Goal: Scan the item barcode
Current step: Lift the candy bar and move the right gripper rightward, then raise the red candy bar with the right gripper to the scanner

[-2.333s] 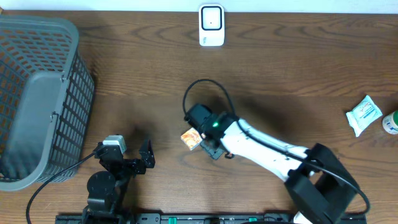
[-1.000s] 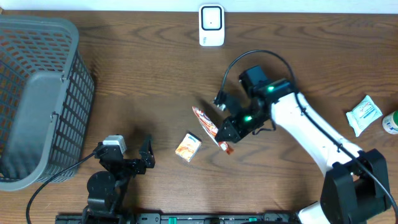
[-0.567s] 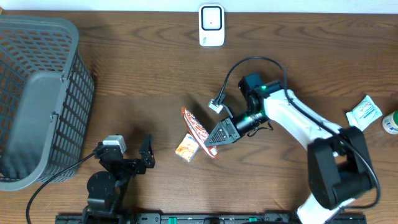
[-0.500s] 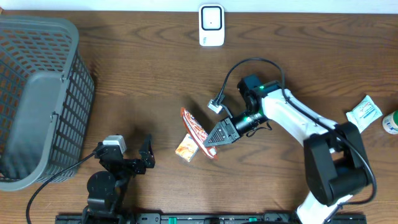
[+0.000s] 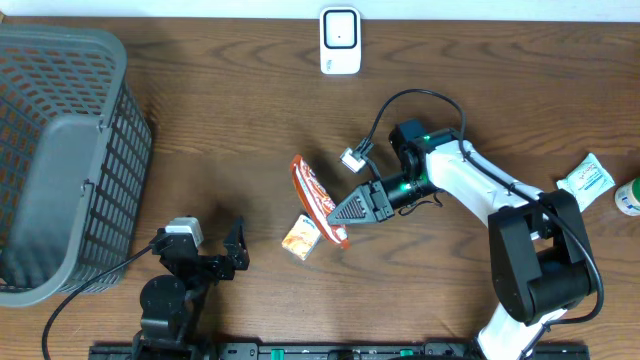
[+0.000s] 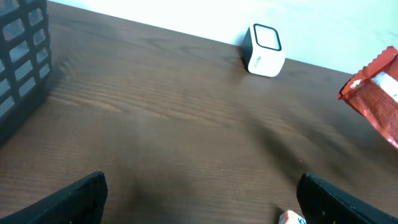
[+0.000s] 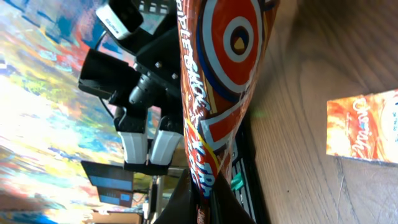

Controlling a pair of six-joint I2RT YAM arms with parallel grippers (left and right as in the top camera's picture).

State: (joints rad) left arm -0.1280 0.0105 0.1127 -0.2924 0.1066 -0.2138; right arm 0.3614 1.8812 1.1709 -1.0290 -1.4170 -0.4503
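1. Right hand (image 5: 338,213) is clamped on the red packet (image 5: 315,195), held above the middle of the table (image 5: 200,150), near a small box (image 5: 301,238).
2. Left hand (image 5: 237,250) rests with fingers wide apart.
3. Scanner (image 5: 340,41) stands at the far edge.

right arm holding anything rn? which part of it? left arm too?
Right gripper is shut on the red snack packet, pinching it at one end; the rest sticks out free past the fingers. Left gripper is open and holds nothing.

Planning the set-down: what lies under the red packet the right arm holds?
The table, and a small orange box by the lower end of the red packet. The wood directly beneath it is hidden overhead.
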